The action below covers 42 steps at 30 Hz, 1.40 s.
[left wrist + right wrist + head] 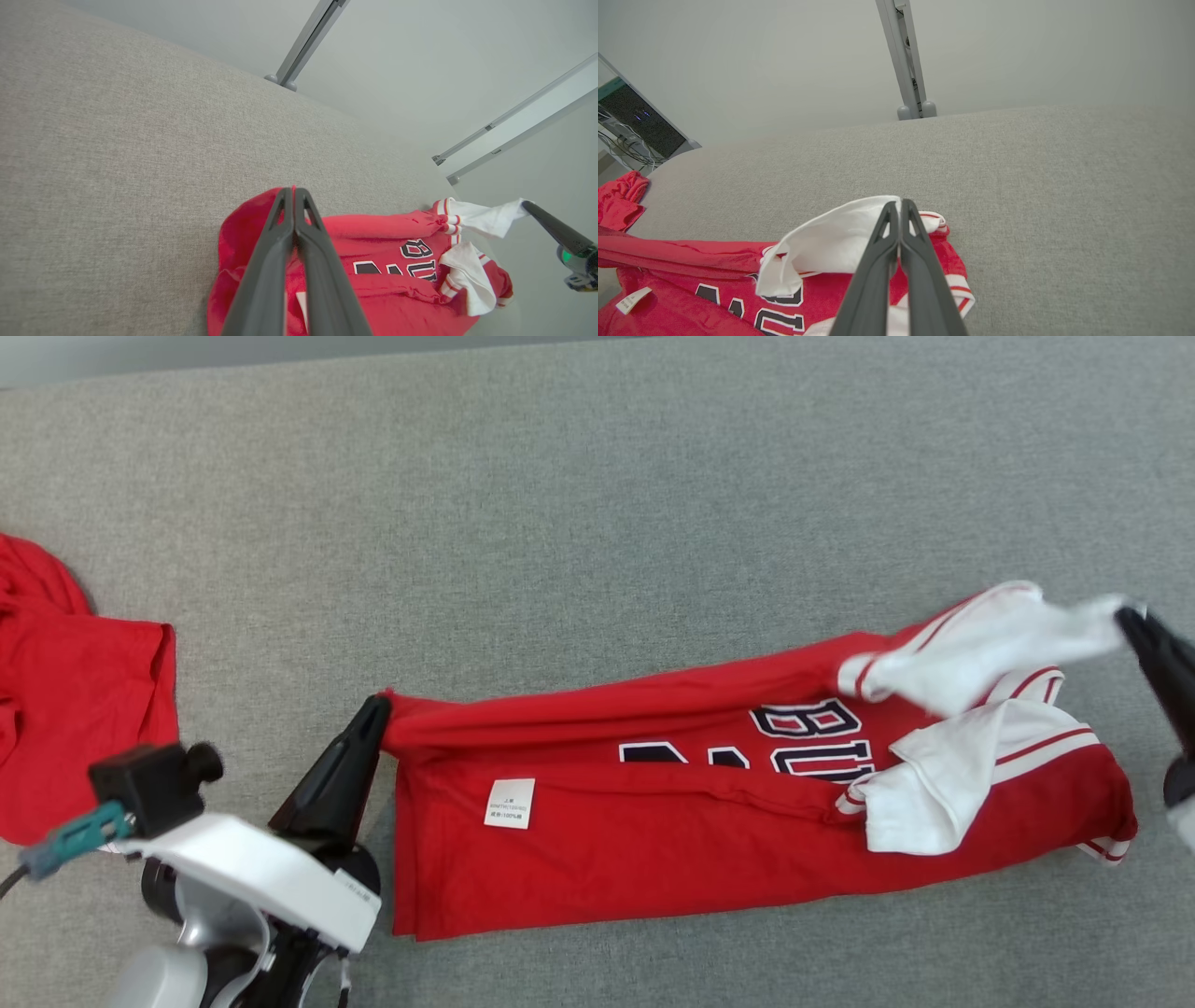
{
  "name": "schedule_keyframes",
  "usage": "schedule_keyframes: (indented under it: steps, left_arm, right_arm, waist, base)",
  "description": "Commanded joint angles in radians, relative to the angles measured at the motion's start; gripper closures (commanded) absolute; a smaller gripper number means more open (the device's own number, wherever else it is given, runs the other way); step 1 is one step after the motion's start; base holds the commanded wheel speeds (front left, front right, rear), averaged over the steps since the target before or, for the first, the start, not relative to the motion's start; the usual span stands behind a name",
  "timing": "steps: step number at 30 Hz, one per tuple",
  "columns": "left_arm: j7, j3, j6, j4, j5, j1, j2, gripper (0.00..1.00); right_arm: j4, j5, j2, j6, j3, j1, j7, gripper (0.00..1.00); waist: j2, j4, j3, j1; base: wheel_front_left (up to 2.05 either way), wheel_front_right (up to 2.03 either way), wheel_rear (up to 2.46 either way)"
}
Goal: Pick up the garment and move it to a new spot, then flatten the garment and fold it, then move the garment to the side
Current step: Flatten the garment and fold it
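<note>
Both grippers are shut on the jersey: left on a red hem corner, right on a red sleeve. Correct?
No: the right gripper pinches a white sleeve of the jersey, as the right wrist view shows. The rest stands.

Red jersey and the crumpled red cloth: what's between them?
In the head view, the black left claw, gripping the red white-sleeved jersey, over grey fabric surface.

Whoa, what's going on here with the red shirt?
A two-armed robot is working on a red jersey spread across a grey table. Its left gripper is shut on a red corner at one end, and its right gripper is shut on a white sleeve at the other, raised off the cloth. Another red garment lies at the left.
</note>
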Motion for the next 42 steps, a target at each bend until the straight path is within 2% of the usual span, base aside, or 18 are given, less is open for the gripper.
schedule_keyframes:
  steps: [1,7,15,22,37,41,42]
  left_arm:
    - [-0.008,0.014,0.007,-0.012,-0.005,0.013,0.003,1.0]
    - [-0.009,0.02,0.025,-0.058,-0.041,0.099,-0.007,1.0]
    - [-0.006,-0.008,0.021,-0.022,-0.048,0.132,-0.023,1.0]
    - [-0.015,0.019,0.029,-0.048,-0.062,0.16,-0.009,1.0]
    - [-0.027,0.002,0.023,-0.024,-0.067,0.202,-0.021,1.0]
    - [-0.029,-0.019,0.028,0.009,-0.033,0.217,-0.005,1.0]
    - [-0.03,-0.029,0.027,0.021,-0.023,0.224,-0.005,0.94]
  right_arm:
    - [-0.016,0.003,0.012,0.0,-0.02,0.03,-0.012,1.0]
    - [-0.106,-0.011,0.121,0.0,-0.104,0.227,0.0,1.0]
    - [-0.096,-0.105,0.23,0.0,-0.124,0.257,0.062,1.0]
    - [-0.142,-0.122,0.256,0.0,-0.181,0.293,0.096,1.0]
    - [-0.107,-0.161,0.308,0.0,-0.257,0.347,0.129,1.0]
    - [-0.086,-0.177,0.307,0.0,-0.246,0.347,0.162,1.0]
    - [-0.072,-0.195,0.303,0.0,-0.245,0.337,0.165,1.0]
  waist:
    - [0.0,-0.003,-0.008,-0.0001]
    - [0.0,-0.017,-0.032,-0.0001]
    - [0.0,-0.034,-0.037,-0.0001]
    - [0.0,-0.028,-0.05,-0.0001]
    - [0.0,-0.019,-0.06,-0.0001]
    - [0.0,-0.029,-0.06,-0.0001]
    - [0.0,-0.033,-0.06,-0.0001]
  base:
    - [0.0,0.0,0.0]
    - [0.0,0.0,0.0]
    - [0.0,0.0,0.0]
    - [0.0,0.0,0.0]
    - [0.0,0.0,0.0]
    - [0.0,0.0,0.0]
    - [0.0,0.0,0.0]
